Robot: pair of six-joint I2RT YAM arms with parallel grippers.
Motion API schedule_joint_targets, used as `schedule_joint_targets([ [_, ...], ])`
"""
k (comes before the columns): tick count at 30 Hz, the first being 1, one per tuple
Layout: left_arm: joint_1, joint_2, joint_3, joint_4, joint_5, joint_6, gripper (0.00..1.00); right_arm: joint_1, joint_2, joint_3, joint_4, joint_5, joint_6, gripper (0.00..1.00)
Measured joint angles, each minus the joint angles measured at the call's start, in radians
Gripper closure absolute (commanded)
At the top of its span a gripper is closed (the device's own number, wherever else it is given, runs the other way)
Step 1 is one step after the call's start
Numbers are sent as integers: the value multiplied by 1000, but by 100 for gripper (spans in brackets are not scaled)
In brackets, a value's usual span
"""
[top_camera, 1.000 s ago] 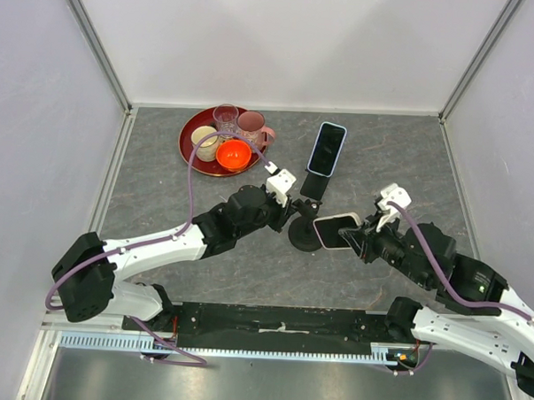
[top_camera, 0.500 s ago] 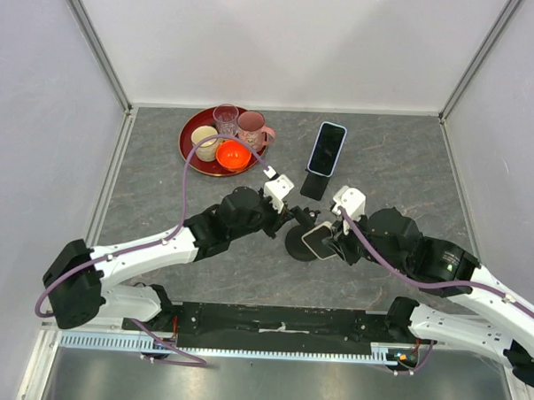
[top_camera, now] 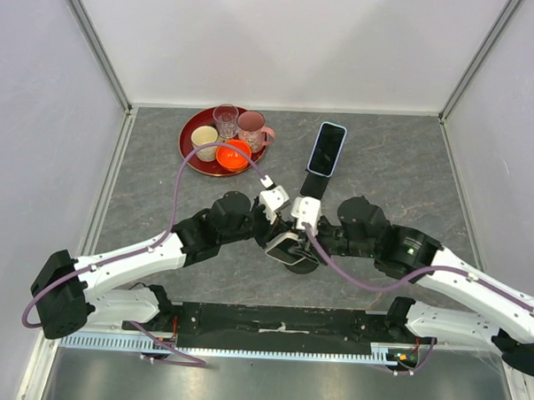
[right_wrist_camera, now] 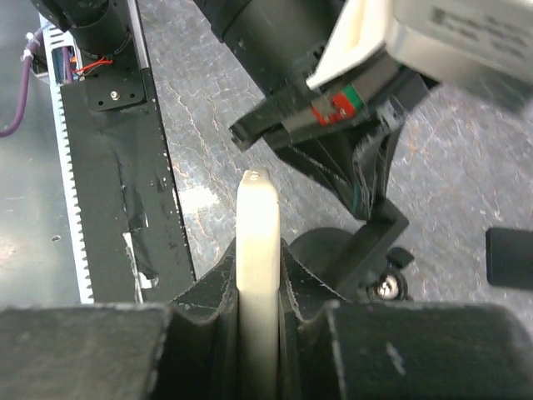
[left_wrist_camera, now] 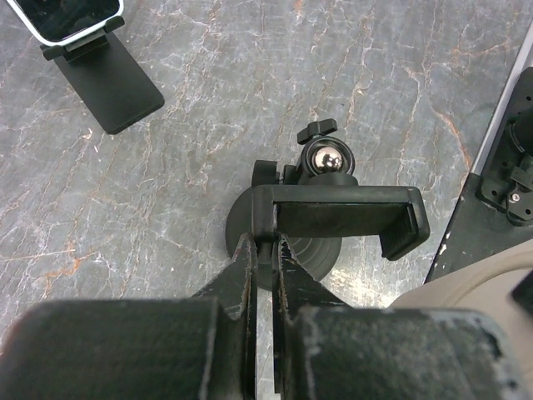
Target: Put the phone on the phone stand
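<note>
Top external view, compared with one second earlier: the phone [top_camera: 283, 245], then held to the right of the phone stand [top_camera: 302, 263], now sits over it at the middle of the bench [top_camera: 401, 170]. You also see that the right arm has drawn in toward the left. The second phone [top_camera: 327, 148] on its flat stand [left_wrist_camera: 112, 79] and the tray [top_camera: 191, 152] of cups are unchanged.

Left wrist view shows you what the overhead hides. The left fingers [left_wrist_camera: 241, 279], slightly parted before, are clenched on a tab at the left end of the stand's clamp bracket, and the ball joint [left_wrist_camera: 323, 160] lies just behind.

Right wrist view alone shows the right fingers [right_wrist_camera: 212, 292] grasping the cream phone edge-on and upright, above the stand's round base. You cannot tell whether phone and clamp touch.
</note>
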Motion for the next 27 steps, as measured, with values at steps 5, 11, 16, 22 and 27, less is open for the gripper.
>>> schedule_joint_targets([
  [5, 0, -13, -13, 4, 20, 23, 98, 0, 110, 3, 48, -37, -89, 100],
  [11, 0, -15, -13, 1, 55, 54, 98, -6, 153, 4, 48, -57, -181, 100],
  [16, 4, -15, -13, -1, 67, 67, 98, -31, 174, 22, 40, -102, -229, 100],
  [22, 7, -15, -13, -5, 76, 81, 98, -66, 220, 66, 9, -186, -288, 100],
  [27, 19, -17, -13, -9, 94, 95, 98, -100, 282, 132, -51, -252, -352, 100],
])
